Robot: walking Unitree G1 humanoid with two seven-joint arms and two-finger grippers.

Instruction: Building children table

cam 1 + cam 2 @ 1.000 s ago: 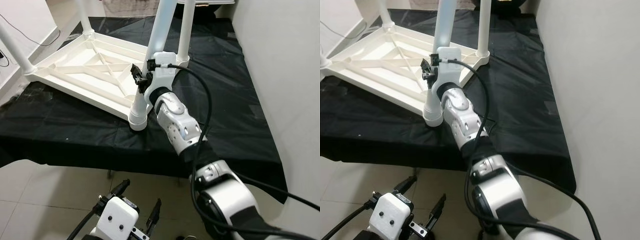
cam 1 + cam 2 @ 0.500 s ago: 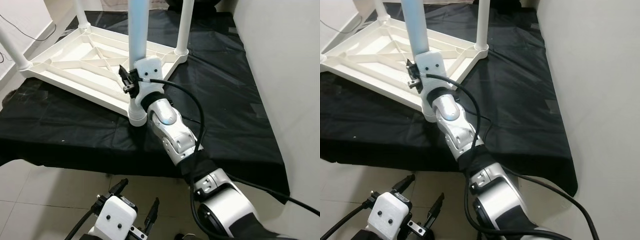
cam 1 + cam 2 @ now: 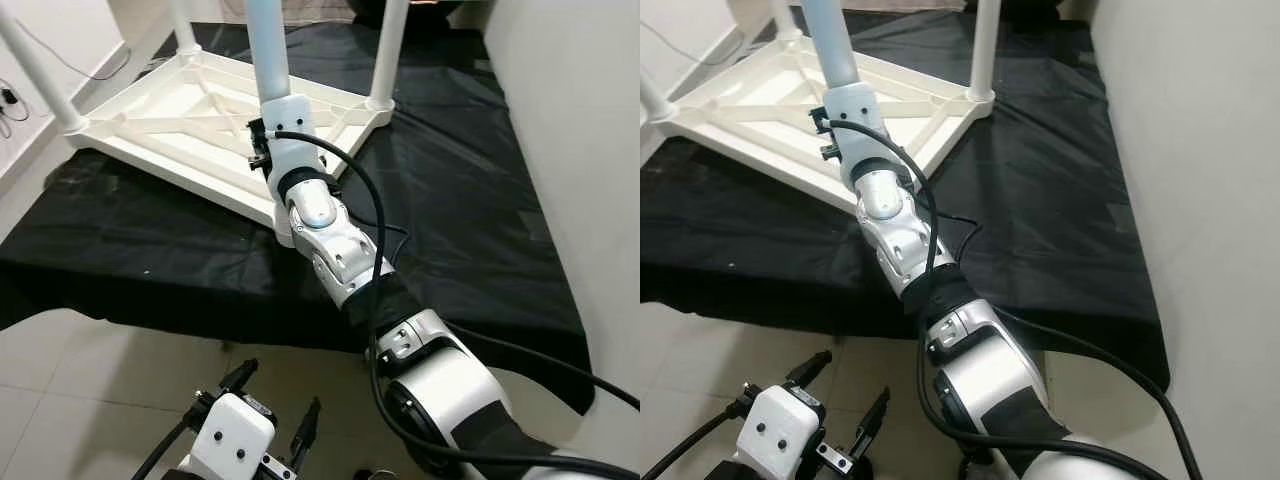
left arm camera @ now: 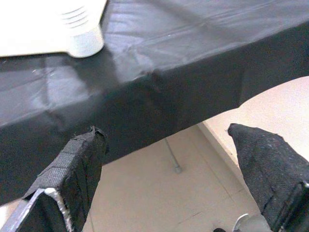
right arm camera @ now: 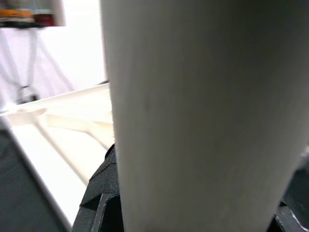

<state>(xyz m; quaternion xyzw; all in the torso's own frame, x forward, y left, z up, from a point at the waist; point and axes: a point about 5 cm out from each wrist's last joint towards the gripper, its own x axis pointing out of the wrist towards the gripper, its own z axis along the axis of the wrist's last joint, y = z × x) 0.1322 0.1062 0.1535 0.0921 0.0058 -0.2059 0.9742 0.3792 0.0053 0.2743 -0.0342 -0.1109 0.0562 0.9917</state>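
One white plastic children's table (image 3: 190, 125) lies upside down on a surface covered by a black cloth (image 3: 450, 200), its ribbed underside facing up. Four white legs are counted on it: one at the near corner (image 3: 270, 60), one at the far right corner (image 3: 388, 50), one at the left corner (image 3: 35, 70) and one at the far corner (image 3: 183, 25). All four stand upright in corner sockets.

The right gripper (image 3: 262, 150) is at the near-corner leg, just above the socket. In the right wrist view the leg (image 5: 203, 116) sits between the two black fingers (image 5: 99, 193), which are pinched against it on either side. The silver right arm (image 3: 335, 240) extends from the lower right up across the cloth edge to this leg, with one black cable (image 3: 370, 200) looping along it.

The left gripper (image 3: 275, 440) hangs low in front of the covered surface, over the tiled floor (image 3: 90, 370). In the left wrist view its two fingers (image 4: 72, 169) are spread wide apart, with nothing between them, and the cloth edge (image 4: 169, 82) and the near-corner socket (image 4: 82, 34) lie beyond.
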